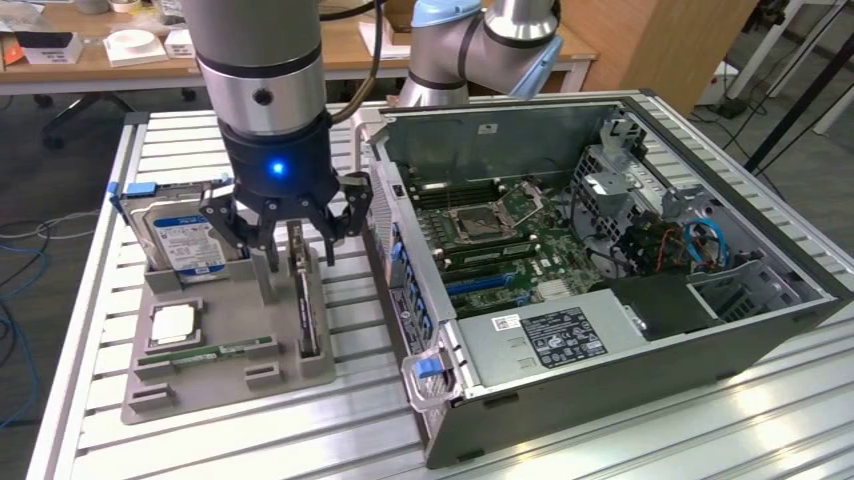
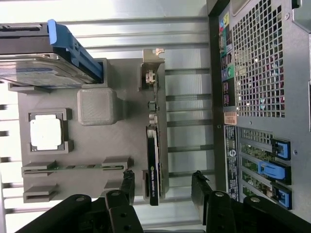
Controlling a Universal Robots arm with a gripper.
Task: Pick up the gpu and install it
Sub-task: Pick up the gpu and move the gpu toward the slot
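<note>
Clock calls are on the exterior view, 12 = away from the camera.

My fingers [image 2: 199, 187] are spread wide and hold nothing. In the wrist view there is one on each side of the gpu [image 2: 155, 145]. I see no contact. How high I sit above it, I can't judge.

The gpu stands on its long edge in a slot of the grey tray [image 1: 214, 395]. It runs from right under me toward 6 o'clock. The silver bracket [image 2: 151, 68] is at the 12 o'clock end and the black cooler takes the 6 o'clock half. Not installed.

Handling, my read: light, stiff, fragile. The board won't flex, but the small parts and the edge connector won't take pinching. The best hold looks like across the thickness at the top edge, one finger on the cooler face and one on the bare back. Plastic cooler likely a bit slick, so it wants a square grip, not a corner. Keep off the bracket tab, which is thin metal and could twist the card.

Same tray:
- grey post [image 2: 97, 107] just beside the gpu at 9 o'clock
- hard drive [image 1: 187, 235] past the post at 9 o'clock, upright in its holder
- CPU [image 1: 174, 325] at 7–8 o'clock, lying flat
- memory stick [image 1: 214, 350] at 7 o'clock, on edge

The open PC case [image 1: 747, 330] sits at 3 o'clock, just beside the tray on the table [image 1: 667, 440]. Its motherboard [image 1: 494, 235] is exposed, with blue card slots [image 1: 474, 285] at the near side. In the wrist view the rear slot latches [image 2: 272, 167] are blue too.
</note>
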